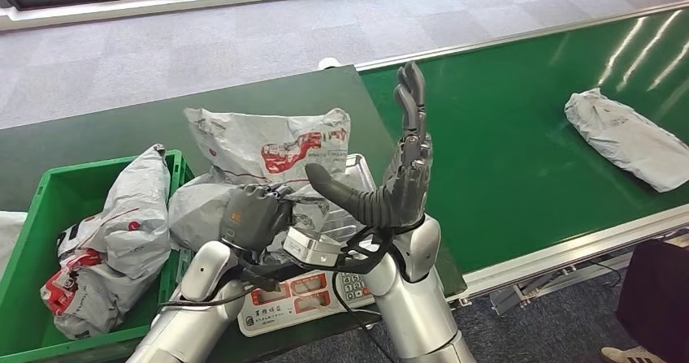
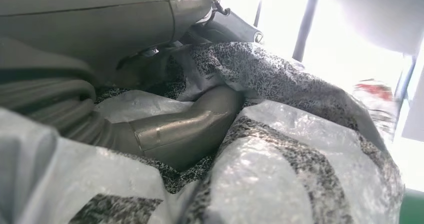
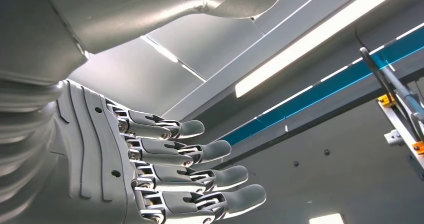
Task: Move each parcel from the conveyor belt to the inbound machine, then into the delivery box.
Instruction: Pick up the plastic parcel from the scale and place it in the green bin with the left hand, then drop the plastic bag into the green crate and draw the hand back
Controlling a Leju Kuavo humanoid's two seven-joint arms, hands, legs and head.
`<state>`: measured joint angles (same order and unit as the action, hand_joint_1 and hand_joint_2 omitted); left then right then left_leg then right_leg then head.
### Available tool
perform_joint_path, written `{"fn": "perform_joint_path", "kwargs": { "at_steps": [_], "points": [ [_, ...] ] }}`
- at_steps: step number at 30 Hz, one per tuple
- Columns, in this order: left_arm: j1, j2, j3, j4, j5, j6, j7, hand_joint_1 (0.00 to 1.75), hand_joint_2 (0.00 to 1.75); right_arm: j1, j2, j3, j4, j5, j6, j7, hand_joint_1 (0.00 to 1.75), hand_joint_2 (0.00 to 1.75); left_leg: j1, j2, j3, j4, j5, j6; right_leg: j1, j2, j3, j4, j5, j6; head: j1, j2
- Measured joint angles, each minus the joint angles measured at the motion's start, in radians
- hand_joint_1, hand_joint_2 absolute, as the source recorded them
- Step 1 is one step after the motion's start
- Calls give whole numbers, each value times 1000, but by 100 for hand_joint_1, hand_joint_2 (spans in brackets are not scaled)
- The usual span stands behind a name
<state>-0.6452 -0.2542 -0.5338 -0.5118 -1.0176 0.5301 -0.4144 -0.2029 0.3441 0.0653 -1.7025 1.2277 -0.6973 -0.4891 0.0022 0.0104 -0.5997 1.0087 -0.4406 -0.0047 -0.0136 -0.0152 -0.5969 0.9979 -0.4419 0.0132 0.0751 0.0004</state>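
Head view shows the left hand (image 1: 253, 217) grasping a grey parcel (image 1: 268, 148) that lies on the inbound machine (image 1: 305, 298), a scale with a keypad at the near edge of the desk (image 1: 97, 140); the left wrist view has its thumb (image 2: 185, 129) sunk into crumpled wrap. To its right, the right hand (image 1: 398, 176) is raised, released, fingers straight. Left of the machine, the green delivery box (image 1: 49, 186) already holds parcels; far right, another parcel (image 1: 626, 140) waits on the conveyor belt (image 1: 504, 127). Slack plastic may slip from the grasp, or snag on the heaped box.
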Motion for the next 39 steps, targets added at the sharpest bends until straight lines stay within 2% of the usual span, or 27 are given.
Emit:
{"fn": "perform_joint_path", "kwargs": {
  "at_steps": [10, 14, 17, 21, 25, 29, 33, 39],
  "points": [
    [-2, 36, 1, -81, -11, 15, 13, 175, 175, -2, 0, 2, 17, 2, 0, 0, 0, 175, 0, 0, 0, 0, 0, 0, 0, 0, 0, 0, 0, 0, 0, 0],
    [3, 44, 1, -119, -86, 87, 60, 175, 175, -3, 0, 2, 22, -4, 0, -10, 0, 175, 0, 0, -1, 0, 0, 0, 0, 0, 0, 0, 0, 0, 0, 0],
    [14, 60, 2, -228, -199, 101, 115, 175, 175, -4, 0, 2, 29, -9, 0, -21, 0, 175, 0, 0, -1, 0, 0, 0, 0, 0, 0, 0, 0, 0, 0, 0],
    [35, 79, 3, -434, -292, 59, 127, 175, 175, -5, 0, 2, 36, -11, 0, -29, 0, 175, 0, 0, -1, 0, 0, 0, 0, 0, -1, 0, 0, 0, 0, 0],
    [60, 88, 3, -600, -299, 68, 107, 175, 175, -5, 0, 2, 37, -13, 0, -37, 0, 175, 0, 0, -1, 0, 0, 0, 0, 0, -1, 0, 0, 0, 0, 0],
    [89, 99, 2, -735, -171, 129, 38, 174, 175, -4, 0, 2, 37, -19, 0, -39, 0, 175, 0, 0, -1, 0, 0, 0, 0, 0, -1, 0, 0, 0, 0, 0],
    [109, 116, -5, -831, -69, 156, -8, 171, 175, -3, 0, 0, 35, -26, 0, -43, 0, 175, 0, 0, -1, 0, 0, 0, 0, 0, -1, 0, 0, 0, 0, 0],
    [130, 115, 4, -936, -94, 167, -61, 174, 175, 3, 0, -7, 29, -23, 0, -42, 0, 175, 0, 0, 0, 0, 0, 0, 0, 0, -1, 0, 0, 0, 0, 0]
  ]
}}
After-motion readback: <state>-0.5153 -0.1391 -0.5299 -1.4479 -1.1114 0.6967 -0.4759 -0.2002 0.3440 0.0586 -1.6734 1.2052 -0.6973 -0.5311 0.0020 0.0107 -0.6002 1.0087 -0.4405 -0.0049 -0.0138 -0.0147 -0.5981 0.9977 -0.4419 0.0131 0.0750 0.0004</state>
